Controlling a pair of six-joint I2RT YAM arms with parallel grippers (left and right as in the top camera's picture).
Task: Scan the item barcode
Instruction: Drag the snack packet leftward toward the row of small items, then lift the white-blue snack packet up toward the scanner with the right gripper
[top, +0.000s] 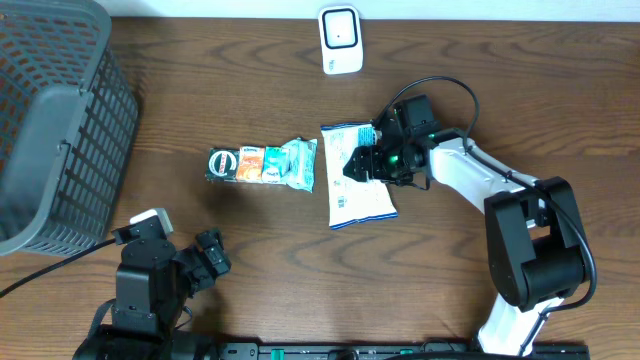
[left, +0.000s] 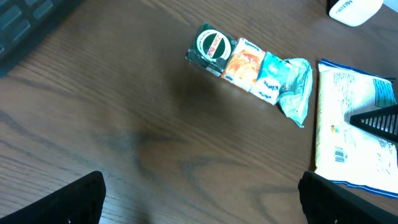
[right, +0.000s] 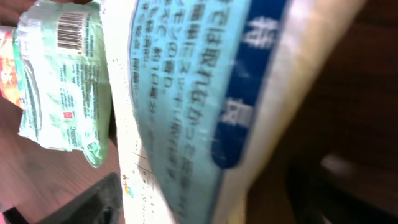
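A white and blue bag (top: 362, 203) lies flat on the wooden table, printed side up, with a small barcode (left: 339, 154) near its lower left edge. My right gripper (top: 362, 163) hovers over the bag's upper half. In the right wrist view the bag (right: 186, 93) runs between the wide-apart fingers (right: 93, 199), with a gap on its right side, so the right gripper (right: 214, 196) is open. A white scanner (top: 340, 40) stands at the table's far edge. My left gripper (left: 202, 208) is open over bare wood near the front left (top: 210, 255).
A wrapped row of small snack packs (top: 262, 165) lies just left of the bag, its green end pack (right: 62, 81) showing a barcode. A grey mesh basket (top: 50, 120) fills the far left of the table.
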